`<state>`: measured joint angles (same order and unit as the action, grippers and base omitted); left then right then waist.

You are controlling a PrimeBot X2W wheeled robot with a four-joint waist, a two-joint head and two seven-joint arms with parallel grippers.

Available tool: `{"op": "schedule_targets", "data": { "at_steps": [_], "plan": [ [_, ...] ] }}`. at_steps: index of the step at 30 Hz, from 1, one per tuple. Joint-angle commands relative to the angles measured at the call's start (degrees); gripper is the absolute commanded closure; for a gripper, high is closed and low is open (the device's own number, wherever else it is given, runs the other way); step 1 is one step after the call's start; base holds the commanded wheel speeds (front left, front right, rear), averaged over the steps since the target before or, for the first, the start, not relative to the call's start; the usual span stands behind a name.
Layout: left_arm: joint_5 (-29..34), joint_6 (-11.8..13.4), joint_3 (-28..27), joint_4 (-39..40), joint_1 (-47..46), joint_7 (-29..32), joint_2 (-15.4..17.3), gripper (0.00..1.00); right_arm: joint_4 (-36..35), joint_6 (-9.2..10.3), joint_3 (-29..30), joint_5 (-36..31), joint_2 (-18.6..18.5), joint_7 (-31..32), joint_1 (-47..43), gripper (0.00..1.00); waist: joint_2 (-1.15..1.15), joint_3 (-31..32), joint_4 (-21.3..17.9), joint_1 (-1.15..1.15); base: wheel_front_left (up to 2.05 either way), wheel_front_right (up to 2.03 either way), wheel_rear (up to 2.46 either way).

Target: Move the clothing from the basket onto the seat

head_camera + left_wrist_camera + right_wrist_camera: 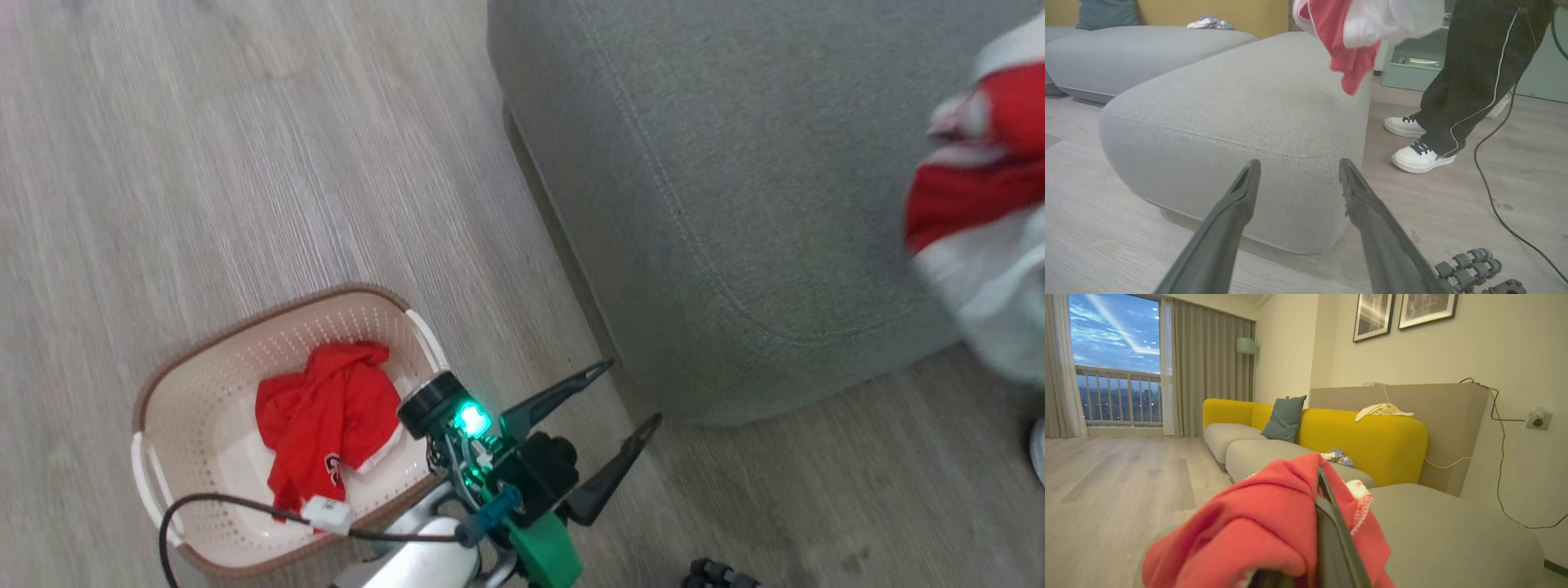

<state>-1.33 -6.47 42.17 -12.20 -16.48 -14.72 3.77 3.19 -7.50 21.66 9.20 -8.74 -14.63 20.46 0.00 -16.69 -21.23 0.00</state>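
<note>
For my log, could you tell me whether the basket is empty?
Not empty: one red garment lies crumpled inside the basket; the right gripper holds the other garment.

The basket [204, 384] is cream and dotted with perforations, with a brown braided rim and white handles. The crumpled garment [326, 416] is red with a white hem. The lifted garment [1347, 53] is red and white. The seat [735, 204] is grey-green with pale stitching. The floor [204, 163] is pale grey wood-grain.
</note>
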Motion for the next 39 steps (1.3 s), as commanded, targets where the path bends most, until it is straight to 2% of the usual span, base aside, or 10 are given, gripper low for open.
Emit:
{"op": "schedule_targets", "data": {
  "at_steps": [1,13,21,29,33,39],
  "plan": [
    [0.67,-0.39,-0.75,1.14,-1.68,-0.28,0.32,0.0,-0.7,0.01,0.87,1.47,-2.39,-0.37,4.23,1.0,0.0,-2.06,0.46,0.0,0.0,0.0,0.0],
    [2.07,-0.73,1.58,0.32,-6.28,-0.28,3.59,0.0,12.38,0.01,4.84,10.77,-12.8,-0.37,21.8,1.0,0.0,-13.13,2.96,0.0,0.0,0.0,0.0],
    [2.65,-0.26,2.07,0.67,-10.12,-0.28,5.0,0.0,25.95,0.01,6.92,15.58,-18.5,-0.37,34.11,1.0,0.0,-20.94,5.61,0.0,0.0,0.0,0.0],
    [2.74,0.47,3.31,1.1,-12.1,-0.28,6.07,0.0,38.35,0.01,6.39,16.75,-21.8,-0.37,42.4,1.0,0.0,-25.6,7.68,0.0,0.0,0.0,0.0],
    [2.25,1.84,2.99,1.66,-12.75,-0.28,5.87,0.0,43.09,0.01,4.64,17.14,-22.84,-0.37,45.5,1.0,0.0,-27.75,8.85,0.0,0.0,0.0,0.0],
    [2.29,2.43,4.1,1.91,-13.18,-0.28,6.24,0.0,46.06,0.01,5.03,19.54,-23.34,-0.37,50.09,1.0,0.0,-29.79,10.24,0.0,0.0,0.0,0.0]
  ]
}}
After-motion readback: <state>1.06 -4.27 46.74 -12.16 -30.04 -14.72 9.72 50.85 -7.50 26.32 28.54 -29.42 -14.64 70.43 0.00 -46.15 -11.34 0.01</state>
